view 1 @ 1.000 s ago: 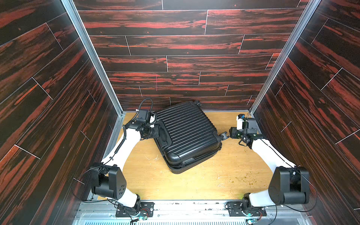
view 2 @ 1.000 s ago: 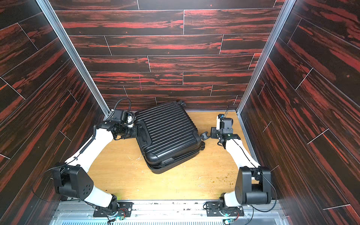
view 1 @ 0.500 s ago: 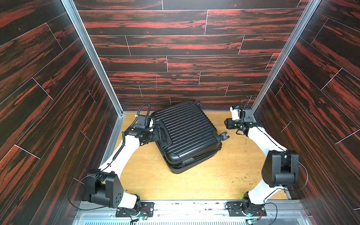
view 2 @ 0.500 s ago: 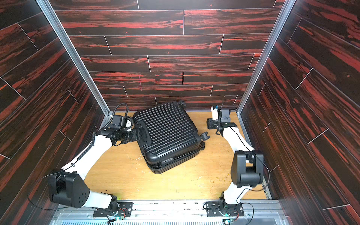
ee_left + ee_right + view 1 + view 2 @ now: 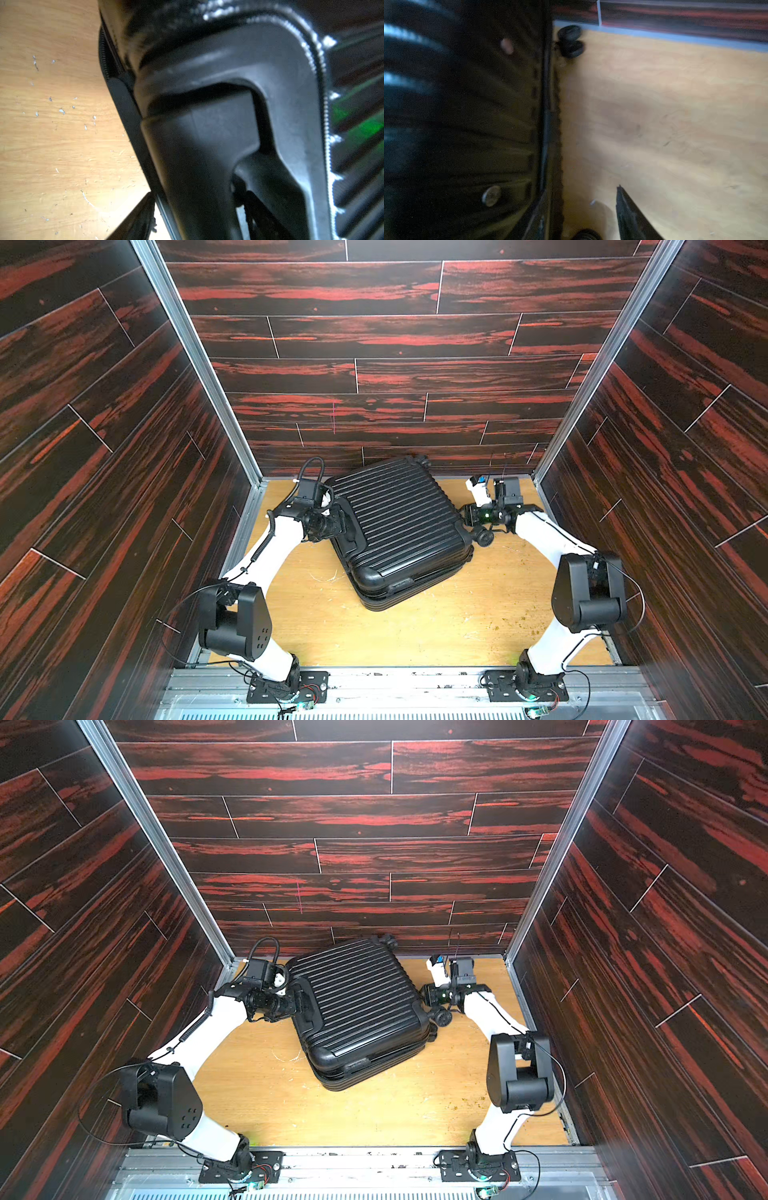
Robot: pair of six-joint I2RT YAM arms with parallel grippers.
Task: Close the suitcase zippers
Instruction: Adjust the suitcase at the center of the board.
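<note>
Left fingers (image 5: 135,218) sit spread astride the handle (image 5: 207,155) of the stiff ribbed suitcase (image 5: 399,522), right fingers (image 5: 629,214) spread beside its zipper track (image 5: 546,124) (pulls, unseen here, probably need a fine pinch).

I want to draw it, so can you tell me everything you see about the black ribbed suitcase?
The black hard-shell suitcase has ribbed, shiny plastic-looking shells, rounded corners, small black wheels and a black side handle. It lies flat on the light wooden table, turned askew, its two shells lying together, with the dark zipper seam running between them. The left gripper is at the handle; the right gripper is beside a wheel. Whether either touches it is unclear.
</note>
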